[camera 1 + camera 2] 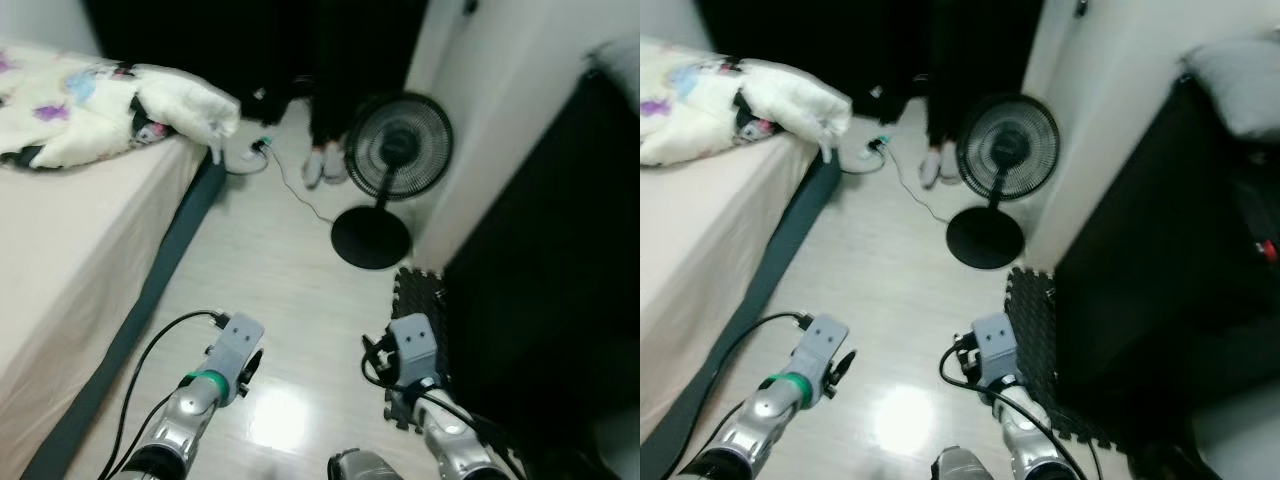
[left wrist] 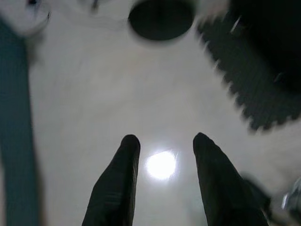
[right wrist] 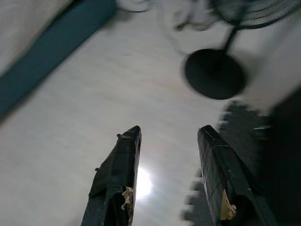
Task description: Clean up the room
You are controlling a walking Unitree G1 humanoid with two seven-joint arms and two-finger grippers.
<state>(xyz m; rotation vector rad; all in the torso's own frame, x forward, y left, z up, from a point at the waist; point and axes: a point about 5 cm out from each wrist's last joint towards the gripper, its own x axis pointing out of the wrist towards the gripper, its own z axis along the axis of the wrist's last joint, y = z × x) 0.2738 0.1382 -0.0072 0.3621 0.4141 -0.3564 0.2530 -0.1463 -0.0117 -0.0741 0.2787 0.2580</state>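
My left gripper (image 2: 166, 140) hangs open over bare pale floor (image 1: 270, 270), with nothing between its black fingers (image 2: 123, 169). My right gripper (image 3: 170, 133) is open too and holds nothing. It points toward the black standing fan (image 1: 392, 150) and its round base (image 3: 214, 73). Both wrists, left (image 1: 232, 350) and right (image 1: 412, 345), are low in the head views. A rumpled white and floral blanket (image 1: 90, 105) lies on the bed (image 1: 70, 230) at my left. A thin black cable (image 1: 290, 190) runs across the floor from a plug (image 1: 258, 150) by the bed's corner.
A person stands at the back in dark trousers and pale socks (image 1: 325, 165), beside the fan. Black foam puzzle mat (image 1: 415, 290) edges a dark piece of furniture (image 1: 545, 270) on my right. A white wall corner (image 1: 470, 110) stands behind the fan. The bed's dark teal base (image 1: 150, 300) borders the floor on my left.
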